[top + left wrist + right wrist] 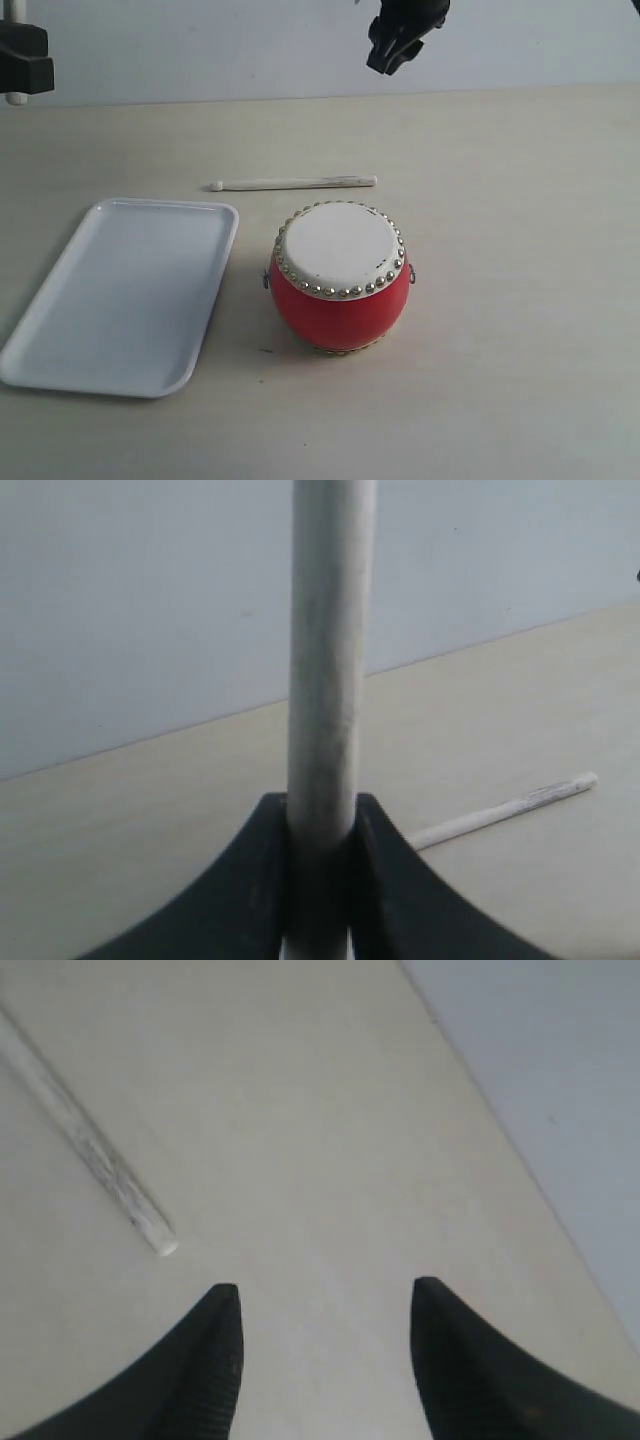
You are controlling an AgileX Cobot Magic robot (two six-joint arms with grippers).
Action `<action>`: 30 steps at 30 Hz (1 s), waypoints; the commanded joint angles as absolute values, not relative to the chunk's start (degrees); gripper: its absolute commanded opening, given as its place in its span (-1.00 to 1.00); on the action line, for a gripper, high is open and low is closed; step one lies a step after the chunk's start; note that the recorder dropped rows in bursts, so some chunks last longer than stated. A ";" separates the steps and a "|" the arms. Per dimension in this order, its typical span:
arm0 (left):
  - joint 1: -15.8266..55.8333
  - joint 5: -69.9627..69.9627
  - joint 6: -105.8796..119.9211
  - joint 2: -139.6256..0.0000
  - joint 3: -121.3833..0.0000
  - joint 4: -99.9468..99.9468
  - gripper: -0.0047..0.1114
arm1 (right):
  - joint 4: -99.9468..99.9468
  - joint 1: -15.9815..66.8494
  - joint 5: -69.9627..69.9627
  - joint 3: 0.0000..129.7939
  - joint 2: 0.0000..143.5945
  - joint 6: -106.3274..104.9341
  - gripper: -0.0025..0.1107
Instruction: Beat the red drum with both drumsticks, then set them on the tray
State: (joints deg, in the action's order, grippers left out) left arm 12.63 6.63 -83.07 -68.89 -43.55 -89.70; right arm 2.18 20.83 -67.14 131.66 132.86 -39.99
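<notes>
The red drum (pixel 340 280) stands upright near the middle of the table (pixel 520 300), its off-white skin facing up inside a ring of metal studs.

Taking the drum as the dial's centre in the exterior view:
- **12 o'clock:** the loose drumstick (pixel 295 183) lies flat on the table, just beyond the drum and clear of it. It runs roughly from 9 to 3, with its small rounded tip toward 9.
- **9 o'clock:** the white tray (pixel 60 340) lies beside the drum, apart from it, with its long side angled away.
- **10 o'clock, at the frame's edge:** my left gripper (pixel 320 820) is raised above the table. Its jaws are clamped on the second drumstick (pixel 325 680), whose shaft rises straight out between my fingers.
- **About 12 to 1 o'clock, high against the pale wall (pixel 250 40):** my right gripper (pixel 325 1295) hangs over the far part of the table. Its jaws are spread apart with nothing between them, and the blunt end of the loose drumstick lies on the table just ahead of one finger.
</notes>
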 commanded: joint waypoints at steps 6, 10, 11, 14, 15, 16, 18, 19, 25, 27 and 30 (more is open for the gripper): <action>12.67 9.95 -84.46 -68.93 -43.71 -89.75 -0.92 | -16.50 15.72 -69.96 139.07 139.23 -63.94 -0.11; 12.67 12.39 -84.46 -70.02 -43.71 -91.28 -0.92 | -19.39 15.99 -69.96 139.07 139.86 -68.97 -0.11; 12.67 12.76 -84.46 -70.39 -43.71 -91.28 -0.92 | -20.44 15.99 -69.96 139.07 140.13 -70.13 -0.11; 12.67 12.76 -84.46 -71.30 -43.71 -91.28 -0.92 | -21.15 15.99 -69.96 139.07 140.86 -71.83 -0.11; 12.67 12.76 -84.46 -71.68 -43.71 -91.28 -0.92 | -21.50 15.99 -69.96 139.07 141.29 -71.85 -0.12; 12.67 12.76 -84.46 -71.91 -43.71 -91.28 -0.92 | -21.95 15.99 -69.96 139.07 141.59 -72.01 -0.13; 12.67 12.53 -84.46 -72.27 -43.71 -91.28 -0.92 | -21.85 16.32 -69.96 139.07 142.37 -72.49 -0.13; 12.67 12.35 -84.46 -72.40 -43.71 -91.28 -0.92 | -21.30 16.32 -69.96 139.07 142.76 -72.49 -0.13; 12.67 12.37 -84.46 -72.65 -43.81 -91.28 -0.92 | -14.97 17.32 -69.96 139.07 145.44 -70.11 -0.17; 12.67 12.37 -84.46 -72.65 -43.92 -91.28 -0.92 | -11.31 18.78 -69.96 139.07 145.58 -69.35 -0.19; 12.67 12.37 -84.46 -72.65 -43.92 -91.28 -0.92 | -6.85 21.52 -69.96 139.07 145.58 -68.43 -0.19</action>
